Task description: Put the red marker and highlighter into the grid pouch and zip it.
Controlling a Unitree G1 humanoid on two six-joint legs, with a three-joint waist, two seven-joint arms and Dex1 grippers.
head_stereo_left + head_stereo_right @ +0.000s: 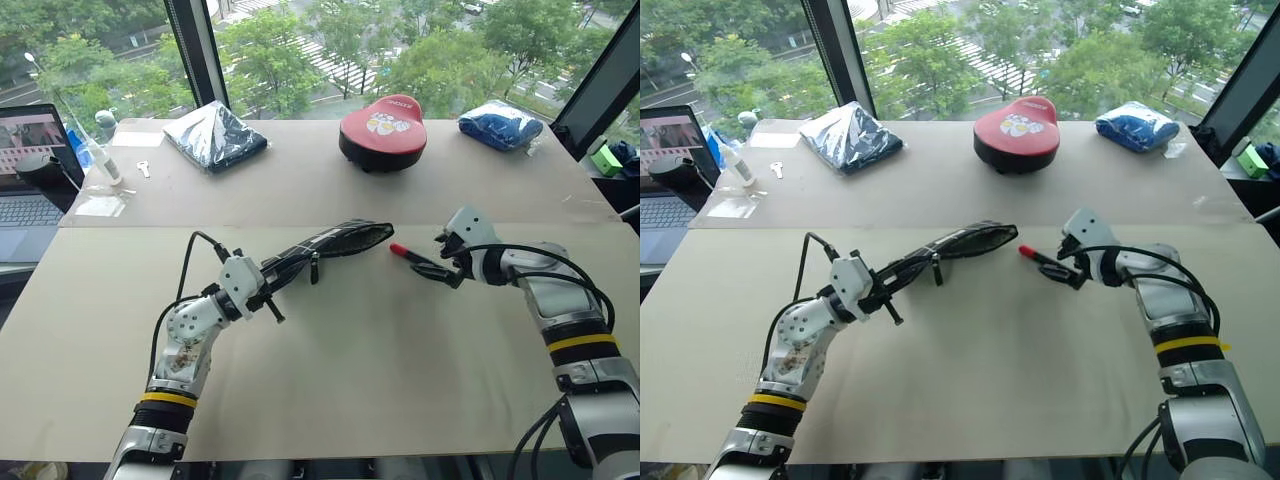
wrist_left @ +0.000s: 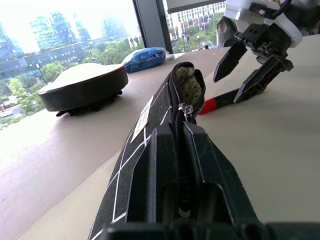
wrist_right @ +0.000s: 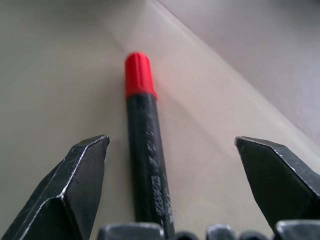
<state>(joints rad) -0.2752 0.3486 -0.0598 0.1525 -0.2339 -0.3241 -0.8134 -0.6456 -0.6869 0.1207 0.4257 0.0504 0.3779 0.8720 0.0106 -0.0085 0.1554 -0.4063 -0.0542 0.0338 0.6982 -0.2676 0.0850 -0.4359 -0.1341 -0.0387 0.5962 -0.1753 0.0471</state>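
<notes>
The left gripper (image 1: 268,283) is clamped tight on the grid pouch (image 1: 330,243), holding it by one end so the pouch juts out over the table (image 1: 330,380) toward the right arm, lifted off the tabletop at a slight upward angle. From the left wrist view, the zipper runs straight up between the black fingers (image 2: 210,165), and the far end of the pouch gapes open; something pale and light green sits just inside the mouth, though whether that is the highlighter cannot be told for certain. A small white label shows on the pouch's side.

Over on the right, the right gripper (image 1: 447,268) hangs low over the table with its two fingers spread wide, pinching nothing. The red marker (image 1: 410,257) lies flat on the tabletop right between those open fingers, red cap pointing toward the pouch's open mouth, black barrel running back under the gripper. In the right wrist view the marker sits squarely in the gap, with clear space on either side between barrel and fingertips (image 3: 80,170). The cap is near the pouch's mouth but apart from it.

Further back on the table rest a red rounded case (image 1: 382,130), a dark folded bag (image 1: 214,135) and a blue bundle (image 1: 500,124). A laptop (image 1: 30,170) stands open at the left edge.
</notes>
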